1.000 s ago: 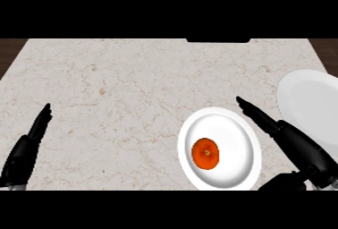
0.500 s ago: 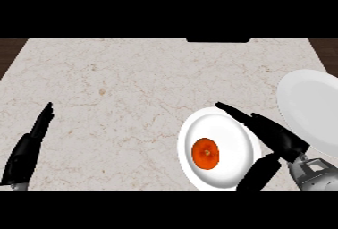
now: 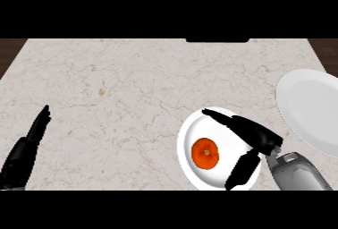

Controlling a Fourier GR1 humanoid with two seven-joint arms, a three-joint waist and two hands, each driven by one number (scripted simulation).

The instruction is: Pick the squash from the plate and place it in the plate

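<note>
Two white round plates on marble table (image 3: pixel 119 89): right hand (image 3: pixel 254 134) w/ fingers spread beside round orange squash (image 3: pixel 205 153) on near plate (image 3: pixel 191 134), not touching, prob. pre-grasp for squash; left hand (image 3: pixel 26 150) resting, fingers straight.

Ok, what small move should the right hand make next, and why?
Probably ease the right robot hand left and down to close around the squash. Its fingers and thumb are spread open over the plate, beside the squash, not yet touching it.

Right hand (image 3: pixel 254 134) just right of the plate's (image 3: pixel 188 134) centre, glossy black with long tapered fingers and a thick thumb, joined to a pale grey forearm with darker seams, left hand (image 3: pixel 26 150) far left of the plate, slim and all black
</note>
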